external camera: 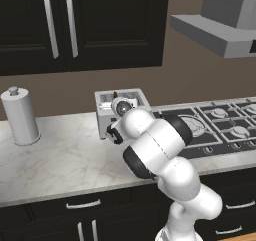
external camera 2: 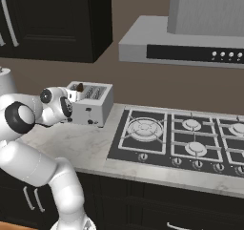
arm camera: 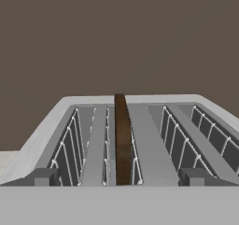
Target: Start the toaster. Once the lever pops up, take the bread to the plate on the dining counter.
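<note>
The silver-grey toaster [external camera: 107, 108] [external camera 2: 96, 105] stands on the marbled worktop against the wall. The bread [arm camera: 122, 140] [external camera 2: 80, 87], a thin dark brown slice, stands upright in the second slot from the left and pokes a little above the top. My gripper [external camera: 113, 133] hangs close in front of the toaster's front face, level with its top edge, largely hidden behind my own wrist and elbow. Nothing is between its jaws, which stand open. The plate and the dining counter are out of view.
A paper towel roll on a holder stands at the left of the worktop [external camera: 60, 160]. The gas hob [external camera: 220, 125] [external camera 2: 186, 138] lies right of the toaster under a grey hood [external camera 2: 181, 43]. Dark wall cabinets [external camera: 75, 25] hang above.
</note>
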Robot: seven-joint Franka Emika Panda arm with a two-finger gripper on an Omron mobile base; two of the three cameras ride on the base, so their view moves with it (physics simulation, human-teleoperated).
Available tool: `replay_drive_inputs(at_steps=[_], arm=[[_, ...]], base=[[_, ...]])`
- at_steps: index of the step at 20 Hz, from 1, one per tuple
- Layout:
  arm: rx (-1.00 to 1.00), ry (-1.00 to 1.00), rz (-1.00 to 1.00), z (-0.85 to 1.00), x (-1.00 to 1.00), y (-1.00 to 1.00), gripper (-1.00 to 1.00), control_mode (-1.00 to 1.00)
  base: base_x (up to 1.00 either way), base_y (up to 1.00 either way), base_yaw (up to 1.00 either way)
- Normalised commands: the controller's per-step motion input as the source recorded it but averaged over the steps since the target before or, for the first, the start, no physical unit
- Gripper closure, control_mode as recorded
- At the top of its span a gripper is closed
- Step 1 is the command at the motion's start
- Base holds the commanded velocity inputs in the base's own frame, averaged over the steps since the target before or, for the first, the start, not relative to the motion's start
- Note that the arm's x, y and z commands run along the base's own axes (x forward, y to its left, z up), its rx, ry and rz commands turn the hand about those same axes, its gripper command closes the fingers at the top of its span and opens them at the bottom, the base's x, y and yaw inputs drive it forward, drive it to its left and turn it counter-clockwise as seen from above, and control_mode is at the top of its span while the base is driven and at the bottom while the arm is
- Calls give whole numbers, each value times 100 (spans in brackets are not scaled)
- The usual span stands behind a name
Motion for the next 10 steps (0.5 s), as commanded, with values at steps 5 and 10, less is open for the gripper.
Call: replay_drive_inputs(at_steps=[5, 10], arm=[[0, 0, 0, 0, 0, 0, -100, -100], [0, 0, 0, 0, 0, 0, -100, -100]], base=[[0, 0, 0], [0, 0, 0]])
